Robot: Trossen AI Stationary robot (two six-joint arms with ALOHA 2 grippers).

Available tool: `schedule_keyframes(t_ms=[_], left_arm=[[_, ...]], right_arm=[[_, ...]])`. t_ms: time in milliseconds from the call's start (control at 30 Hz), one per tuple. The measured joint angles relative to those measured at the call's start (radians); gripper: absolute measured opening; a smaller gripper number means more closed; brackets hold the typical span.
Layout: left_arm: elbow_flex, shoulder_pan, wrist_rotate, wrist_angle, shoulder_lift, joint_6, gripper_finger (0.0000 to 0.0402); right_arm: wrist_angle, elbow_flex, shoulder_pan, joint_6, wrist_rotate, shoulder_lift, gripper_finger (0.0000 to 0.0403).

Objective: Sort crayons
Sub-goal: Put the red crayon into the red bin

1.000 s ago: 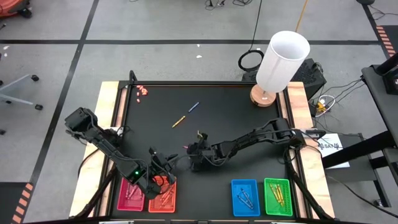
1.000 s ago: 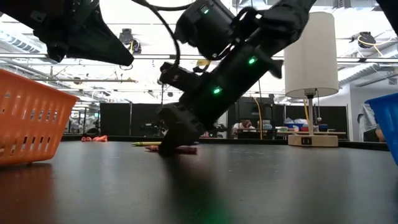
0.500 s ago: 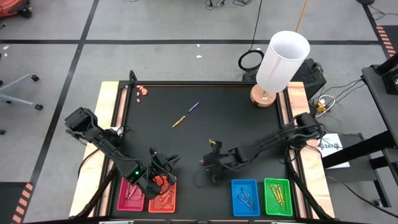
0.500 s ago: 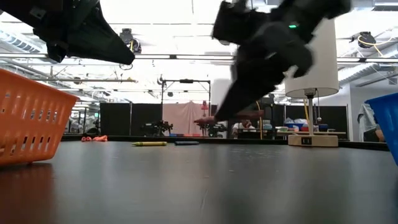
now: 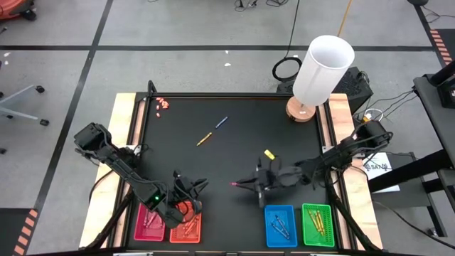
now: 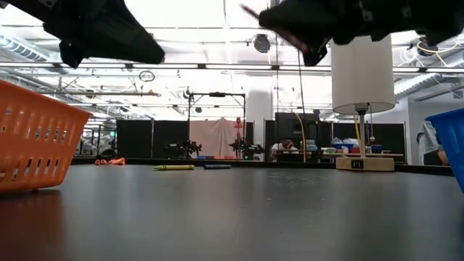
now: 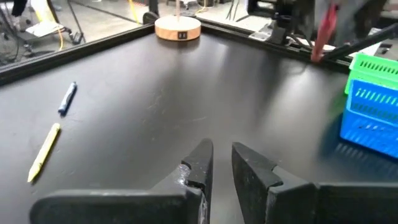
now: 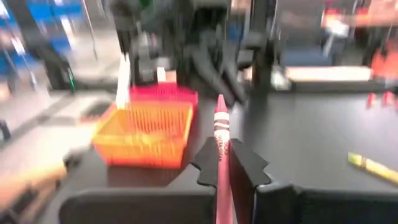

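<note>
One thin red wax crayon (image 8: 221, 146) sits clamped between dark fingers, off the table. A yellow crayon (image 5: 204, 139) and blue crayon (image 5: 222, 122) lie flat, end to end, toward twelve o'clock.

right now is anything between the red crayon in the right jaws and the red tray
Yes: the left gripper hovers over the orange tray beside the red tray, on the red crayon's likely way there.
</note>
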Motion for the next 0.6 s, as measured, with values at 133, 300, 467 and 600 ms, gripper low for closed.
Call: schedule_keyframes(t_ms=[133, 300, 467, 600], left_arm=[[0.000, 0.000, -0.002, 0.041, 0.000, 0.040, 0.0060], [0.000, 0.007, -0.009, 0.045, 0.000, 0.041, 0.0060], [0.000, 0.011, -0.010, 0.057, 0.000, 0.039, 0.0060], [0.000, 0.011, -0.010, 0.057, 0.000, 0.039, 0.0060]], right_arm=[[0.323, -0.083, -0.003, -0.057, 0.000, 0.010, 0.0002], [0.549, -0.111, -0.003, -0.142, 0.000, 0.022, 0.0002], [0.580, -0.111, -0.003, -0.217, -0.068, 0.023, 0.0002], [0.582, -0.111, -0.003, -0.300, -0.144, 0.023, 0.0002]])
